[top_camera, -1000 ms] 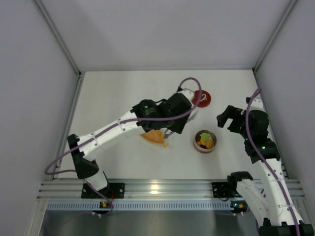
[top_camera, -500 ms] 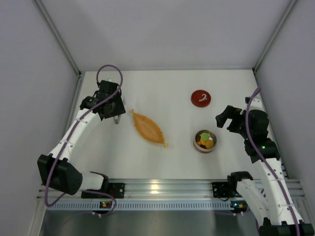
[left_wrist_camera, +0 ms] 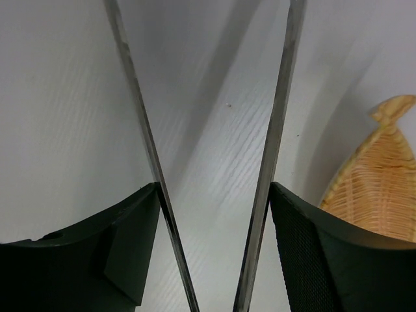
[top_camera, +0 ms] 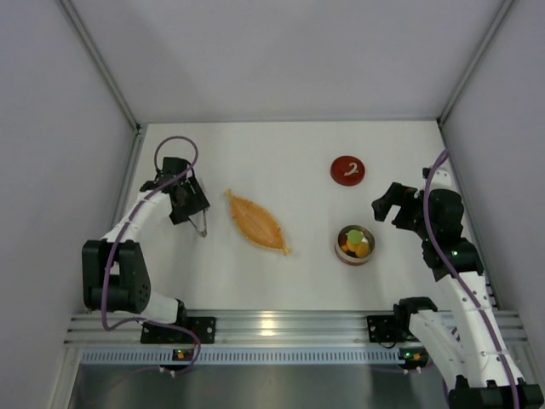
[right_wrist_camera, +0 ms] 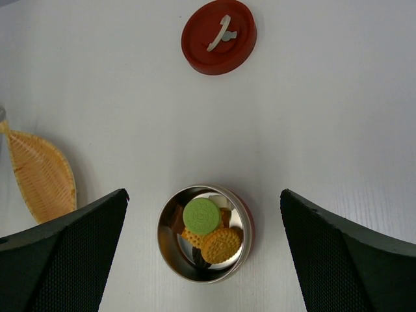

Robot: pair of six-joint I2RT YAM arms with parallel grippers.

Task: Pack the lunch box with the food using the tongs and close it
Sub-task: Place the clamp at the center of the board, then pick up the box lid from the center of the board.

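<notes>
at the far left of the white table [top_camera: 281, 153], our left gripper [left_wrist_camera: 214, 192] has its fingers part-way apart. each pad bears on one arm of the long thin silver metal tongs [left_wrist_camera: 277, 130], which spring outward against them, so it pinches the tongs with their tips pointing towards the back of the table. we judge they are held out here to be put aside, since the small round biscuit-like food pieces [right_wrist_camera: 203, 216] in green, orange and brown already lie inside the small round shiny steel tin with a reddish rim [right_wrist_camera: 168, 255]. our right gripper [right_wrist_camera: 203, 195] hangs to the right of that tin with fingers spread wide and nothing between them. it is probably free for the flat red round lid [right_wrist_camera: 218, 37], which lies on the table beyond the tin, off it. the orange leaf-shaped woven dish [top_camera: 255, 223] sits between the two arms. the lid bears only a white squiggle; we can read no word or brand anywhere.
</notes>
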